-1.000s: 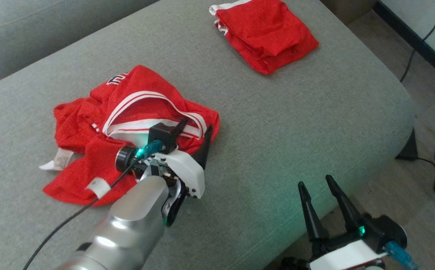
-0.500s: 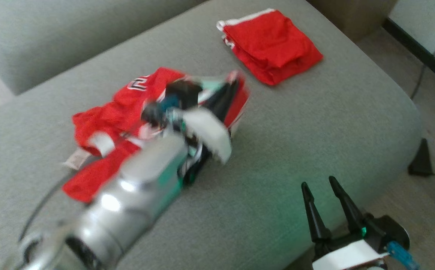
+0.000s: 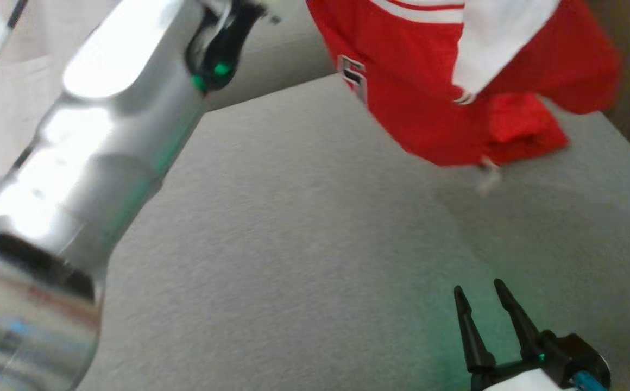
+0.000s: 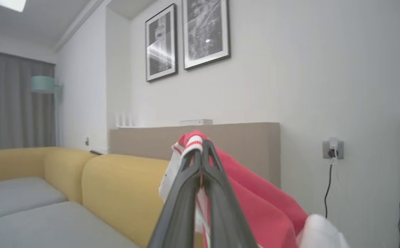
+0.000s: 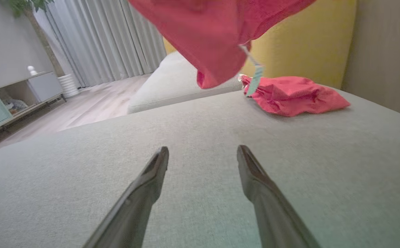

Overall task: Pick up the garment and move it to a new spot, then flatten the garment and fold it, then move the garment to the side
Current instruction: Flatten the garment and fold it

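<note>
Left gripper (image 4: 201, 143) pinched tight on the red jersey (image 3: 429, 108), dangling above the grey cushion (image 3: 293, 244). Right gripper (image 3: 479, 287) spread wide, empty, low over that cushion.

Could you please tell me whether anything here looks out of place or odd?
Nothing looks damaged. The red garment hangs bunched from the left gripper above the sofa cushion, its tag dangling loose below.

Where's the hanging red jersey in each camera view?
Head view: the red jersey hangs at the top right, above the grey cushion.
Left wrist view: centre to lower right, pinched in the left gripper.
Right wrist view: hanging from the top edge, centre.
Shared landmark: the grey cushion, under it in the head and right wrist views.
</note>
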